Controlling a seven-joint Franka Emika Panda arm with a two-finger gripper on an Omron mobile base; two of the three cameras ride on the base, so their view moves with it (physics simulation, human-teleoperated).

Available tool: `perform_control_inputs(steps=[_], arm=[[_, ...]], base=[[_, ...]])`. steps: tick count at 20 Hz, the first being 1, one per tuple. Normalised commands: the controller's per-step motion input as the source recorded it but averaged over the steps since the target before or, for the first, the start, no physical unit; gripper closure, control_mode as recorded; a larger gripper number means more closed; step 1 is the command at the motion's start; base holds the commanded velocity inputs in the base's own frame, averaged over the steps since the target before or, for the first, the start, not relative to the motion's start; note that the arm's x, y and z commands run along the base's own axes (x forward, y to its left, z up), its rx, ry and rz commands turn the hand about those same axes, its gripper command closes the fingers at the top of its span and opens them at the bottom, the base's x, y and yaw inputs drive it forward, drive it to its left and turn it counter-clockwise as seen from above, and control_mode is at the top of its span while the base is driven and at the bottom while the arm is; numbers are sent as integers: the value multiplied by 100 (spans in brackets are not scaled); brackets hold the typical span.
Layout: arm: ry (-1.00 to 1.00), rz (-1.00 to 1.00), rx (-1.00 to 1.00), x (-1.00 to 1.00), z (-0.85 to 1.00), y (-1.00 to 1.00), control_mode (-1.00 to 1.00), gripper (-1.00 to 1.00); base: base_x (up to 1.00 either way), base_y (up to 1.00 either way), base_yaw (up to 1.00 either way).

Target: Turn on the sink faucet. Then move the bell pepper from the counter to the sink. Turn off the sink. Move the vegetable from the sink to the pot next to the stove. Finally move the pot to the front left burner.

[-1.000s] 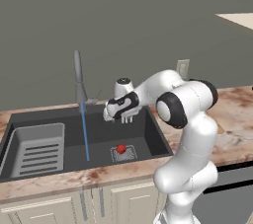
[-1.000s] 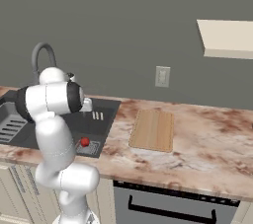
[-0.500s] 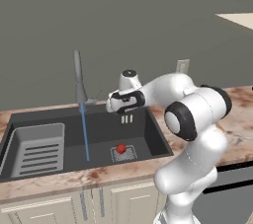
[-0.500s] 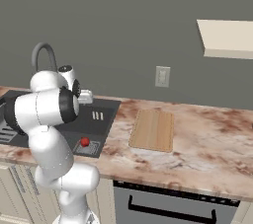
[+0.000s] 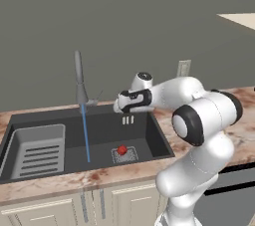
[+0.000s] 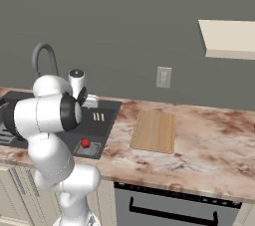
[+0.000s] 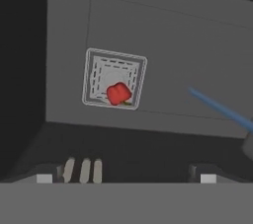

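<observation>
The sink faucet (image 5: 78,76) stands upright behind the sink (image 5: 152,138), with a thin blue stream of water (image 5: 85,138) running from it into the basin. The red bell pepper (image 5: 122,150) lies on the square drain grate (image 7: 114,78) at the basin's bottom and shows in the hand view as the pepper (image 7: 118,93). My gripper (image 5: 122,106) hovers open over the back of the basin, just right of the faucet's side lever (image 5: 95,98), holding nothing. In the hand view the gripper (image 7: 126,178) has its tips far apart. The pot is out of view.
A lighter slotted tray insert (image 5: 40,150) fills the sink's left part. The marble counter (image 6: 199,143) carries a wooden cutting board (image 6: 154,130) right of the sink. A wall outlet (image 6: 164,76) and a shelf (image 6: 229,38) sit above. A dark appliance front (image 6: 169,205) is below.
My arm's elbow has swung out to the right and the hand has shifted slightly right near the faucet base. The pepper stays on the drain and the water keeps running.
</observation>
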Motion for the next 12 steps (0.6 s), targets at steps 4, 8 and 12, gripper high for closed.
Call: perform_control_inputs(steps=[4,8,12], arm=[[-9,2,7,-4,14,-11,-100,-100],[-15,11,1,-2,31,0,-100,-100],[-15,19,0,0,33,0,-100,-100]], base=[[0,0,0],[0,0,0],[0,0,0]])
